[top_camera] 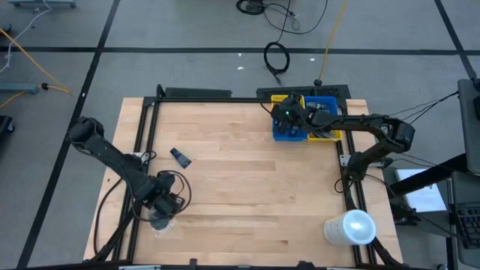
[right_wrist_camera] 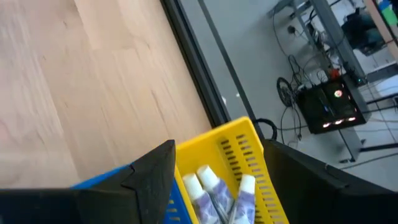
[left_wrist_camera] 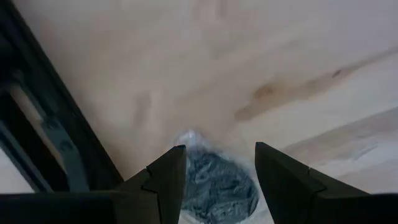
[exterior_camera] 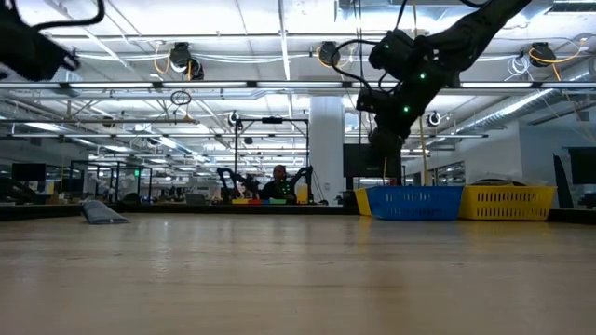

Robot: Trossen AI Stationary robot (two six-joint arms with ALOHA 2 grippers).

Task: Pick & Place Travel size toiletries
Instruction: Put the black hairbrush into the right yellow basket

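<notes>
looks like most of the sorting is already done here. the worktop (top_camera: 247,187) is nearly bare: i can only spot two toiletries out on it. one is a small dark item (top_camera: 180,157) lying flat toward the left edge, roughly halfway up. can't tell if it's a bottle or a sachet from here. the other is a round dark tin (left_wrist_camera: 217,183), wrapped in something clear and crinkly, sitting near the front left corner of the worktop.

the left gripper (left_wrist_camera: 217,180) is right over that tin, fingers spread on either side of it and not pinching yet, so my guess is that pick is the step in hand.

the right gripper (right_wrist_camera: 214,177) hangs over the bins at the back right corner, fingers spread and nothing between them. under it the yellow bin (right_wrist_camera: 239,140) has a few white tubes (right_wrist_camera: 214,190) lying in it, so those count as placed. the blue bin (top_camera: 289,131) sits just beside the yellow one; can't see what's inside it, the arm covers most of it.

the big white cylinder (top_camera: 351,227) stands near the front right corner, well apart from everything.

so what's left: the tin, then the dark item by the left edge, as far as i can see.
</notes>
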